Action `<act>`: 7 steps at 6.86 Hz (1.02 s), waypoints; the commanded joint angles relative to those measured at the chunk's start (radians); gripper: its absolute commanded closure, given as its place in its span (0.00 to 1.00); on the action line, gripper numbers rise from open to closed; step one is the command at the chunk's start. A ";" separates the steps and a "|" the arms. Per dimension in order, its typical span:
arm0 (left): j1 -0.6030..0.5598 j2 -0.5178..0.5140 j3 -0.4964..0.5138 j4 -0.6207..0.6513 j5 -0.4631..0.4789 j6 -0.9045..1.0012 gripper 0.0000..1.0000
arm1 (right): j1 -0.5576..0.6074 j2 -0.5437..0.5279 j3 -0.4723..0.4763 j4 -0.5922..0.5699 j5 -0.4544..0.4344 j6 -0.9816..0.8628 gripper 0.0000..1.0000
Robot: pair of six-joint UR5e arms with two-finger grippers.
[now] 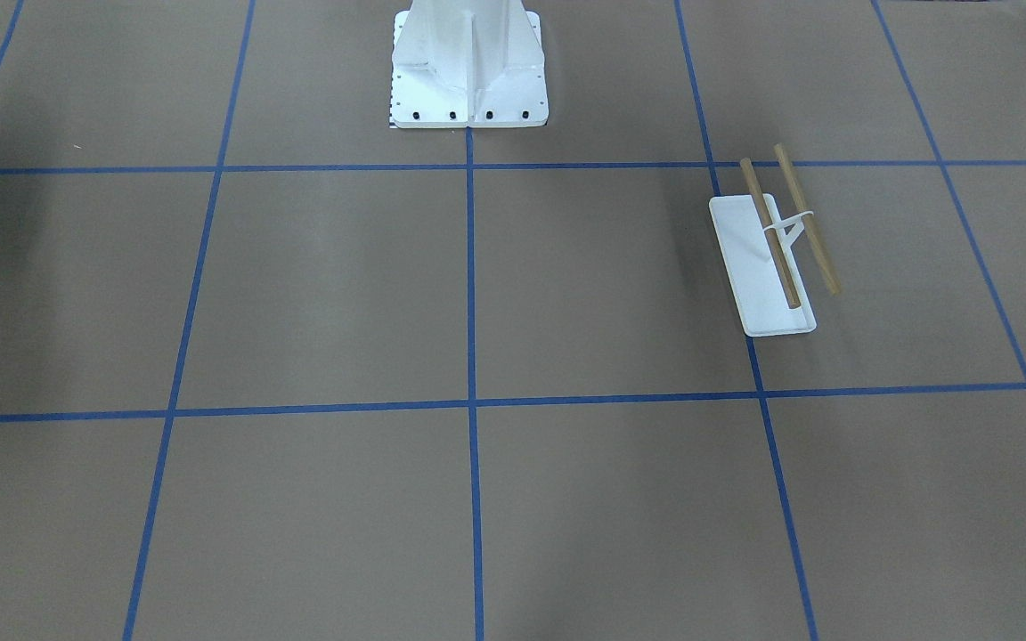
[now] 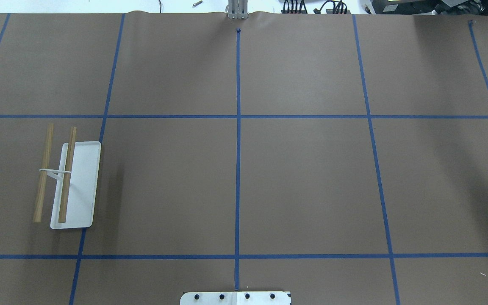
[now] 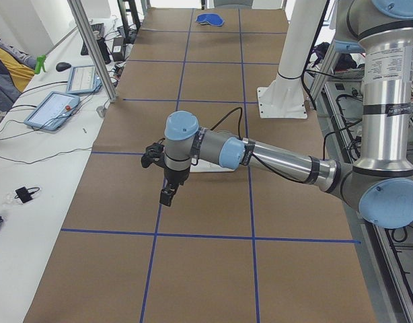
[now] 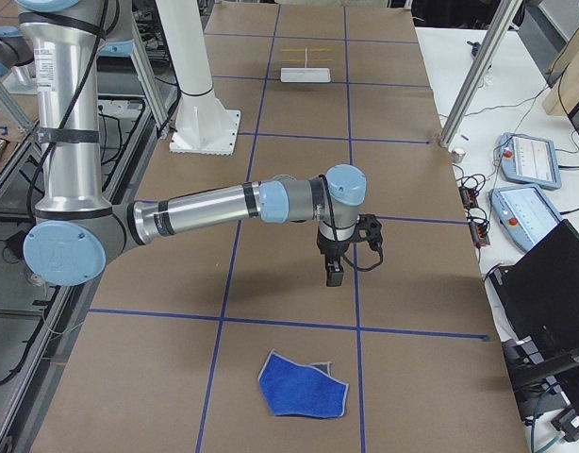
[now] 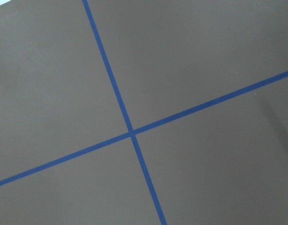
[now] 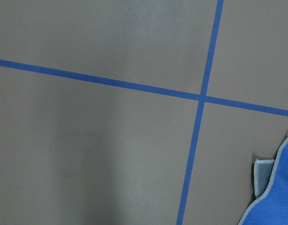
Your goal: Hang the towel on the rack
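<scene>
Nearest the lens in the right-end view lies the towel (image 4: 304, 385), rumpled and flat on the table (image 2: 303, 178) at the robot's right end, not on the rack (image 2: 74, 182). The rack stands well apart at the opposite, left end. Its white tray rests on the brown paper, one wooden dowel runs above the tray, and the other overhangs the tray's outer long edge.

Both arms reach out over the taped grid. The right gripper (image 4: 334, 276) hangs pointing down above the table, near a crossing of blue tape, with the towel just beyond it toward the camera. The left gripper (image 3: 167, 196) hangs likewise, just beside the rack. Each shows only in a side view, so whether either is released or clenched cannot be told.

A white bolted pedestal (image 1: 468, 80) stands at the robot's edge of the table. Control tablets (image 3: 52, 108) and cables lie on the side bench.

Hidden or cut off:
- The left arm's wrist covers most of the rack in the left-end view.
- The right wrist view catches only one towel corner, folded over to show its grey edge.
- The left wrist view shows tape and paper alone.
- The overhead and front views frame neither towel nor arms.
</scene>
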 commanded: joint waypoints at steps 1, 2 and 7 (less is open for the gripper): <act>-0.002 0.013 -0.005 0.011 -0.064 0.001 0.02 | 0.000 -0.011 -0.021 0.002 0.003 0.000 0.00; 0.000 0.019 0.000 0.013 -0.089 -0.002 0.02 | 0.000 -0.013 -0.050 0.027 0.013 0.000 0.00; 0.000 0.026 -0.009 0.004 -0.100 -0.087 0.02 | 0.133 -0.020 -0.417 0.345 0.026 -0.155 0.00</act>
